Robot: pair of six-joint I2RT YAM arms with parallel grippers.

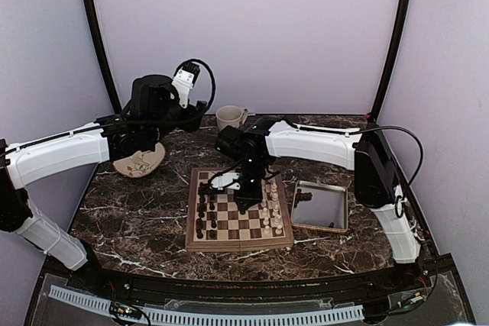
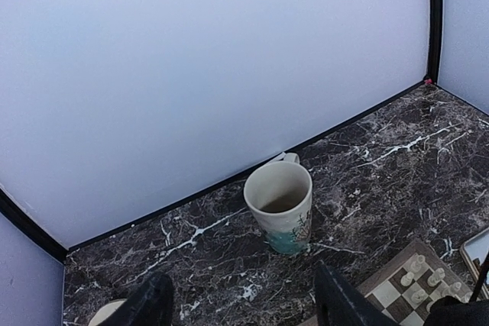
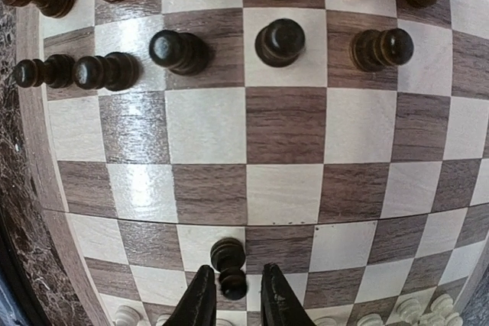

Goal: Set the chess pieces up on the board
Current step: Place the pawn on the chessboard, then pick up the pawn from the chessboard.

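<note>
Dark brown wooden chessmen (image 3: 279,42) stand in two rows along the top of the right wrist view, on the square checkered wooden board (image 3: 283,124). Those at the upper left crowd close together. One more dark pawn (image 3: 228,266) is apart from them at the bottom centre, right between the tips of the right pincer (image 3: 233,295). Its jaws are narrow, one finger on each side of that pawn; whether they press it I cannot tell. Cream-white chessmen (image 3: 126,314) peek in along the bottom edge.

In the overhead view the board lies at the centre of the dark marble table (image 1: 130,211), with a shiny rectangular metal tray (image 1: 321,205) just to its right. The left pincer (image 2: 243,274) is at the upper left of that view, off the board. Its wrist view shows the fingers wide apart with nothing between them, and a cream ceramic mug (image 2: 281,204) upright above them in the frame.
</note>
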